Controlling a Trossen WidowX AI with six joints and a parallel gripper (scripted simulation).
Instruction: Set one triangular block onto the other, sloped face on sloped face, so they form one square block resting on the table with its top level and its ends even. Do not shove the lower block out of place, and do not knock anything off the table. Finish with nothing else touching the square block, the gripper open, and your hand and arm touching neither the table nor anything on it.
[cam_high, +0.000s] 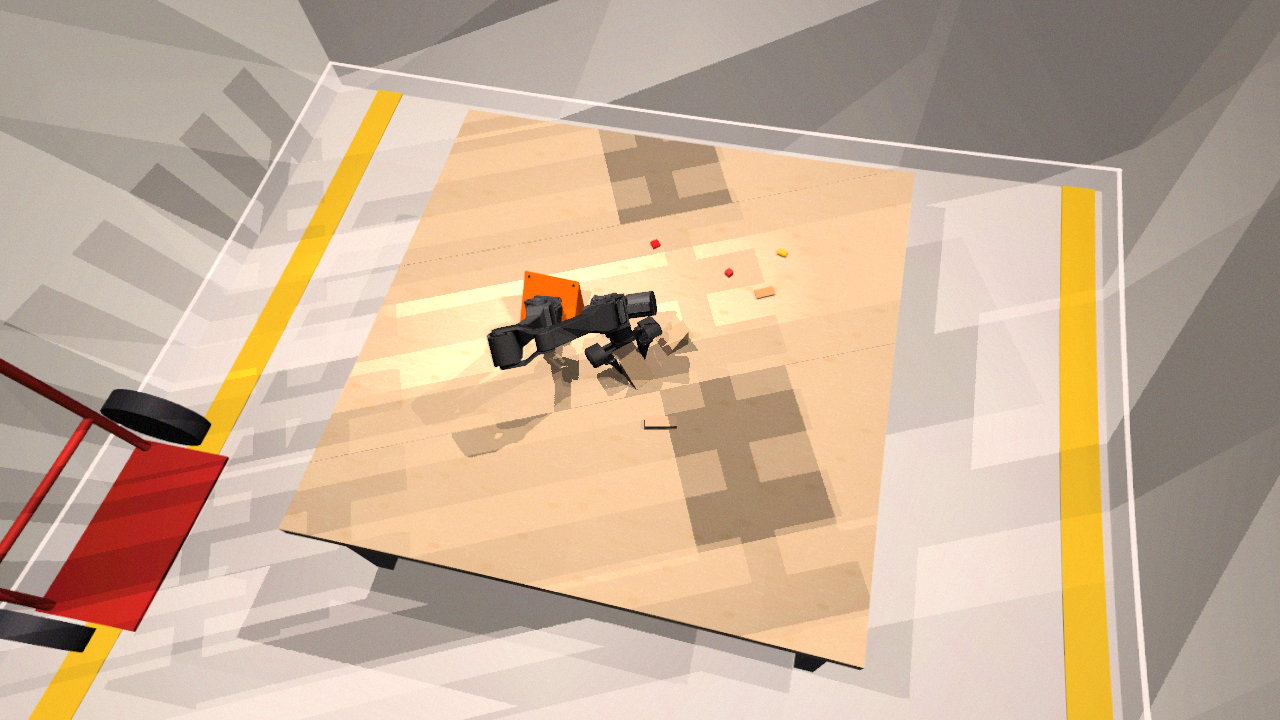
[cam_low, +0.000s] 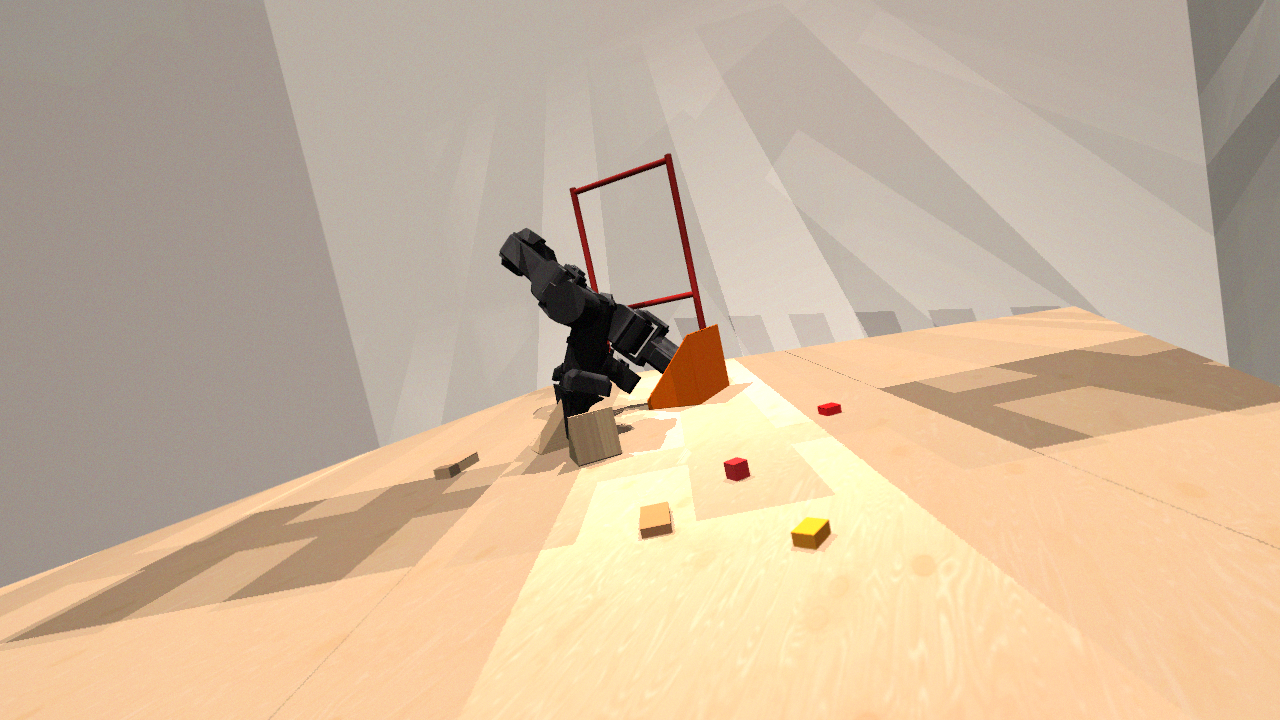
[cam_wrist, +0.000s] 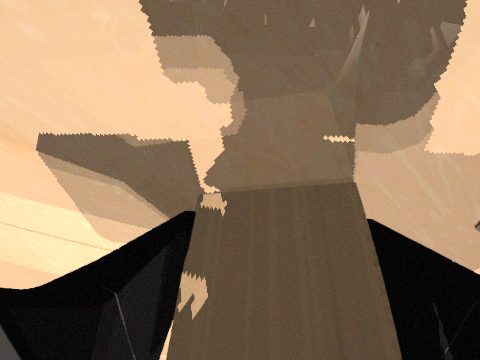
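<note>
My gripper (cam_high: 637, 363) (cam_wrist: 278, 226) is shut on a wooden triangular block (cam_wrist: 285, 275) (cam_low: 552, 433), with one finger at each end in the wrist view. In the exterior view this block is low at the table, partly behind the finger and the other block; whether it touches the table I cannot tell. The other triangular block (cam_low: 595, 437) (cam_high: 677, 338) stands on the table close beside it, with a grained face toward the exterior camera. The two blocks are separate, not joined face to face.
On the table (cam_high: 554, 501) lie two red pieces (cam_high: 655, 243) (cam_high: 728, 272), a yellow piece (cam_high: 781, 252) (cam_low: 810, 533), a tan piece (cam_high: 763, 292) (cam_low: 655, 519) and a thin wooden bar (cam_low: 456, 466). The orange mount (cam_high: 551, 288) (cam_low: 693, 376) is at the arm's base.
</note>
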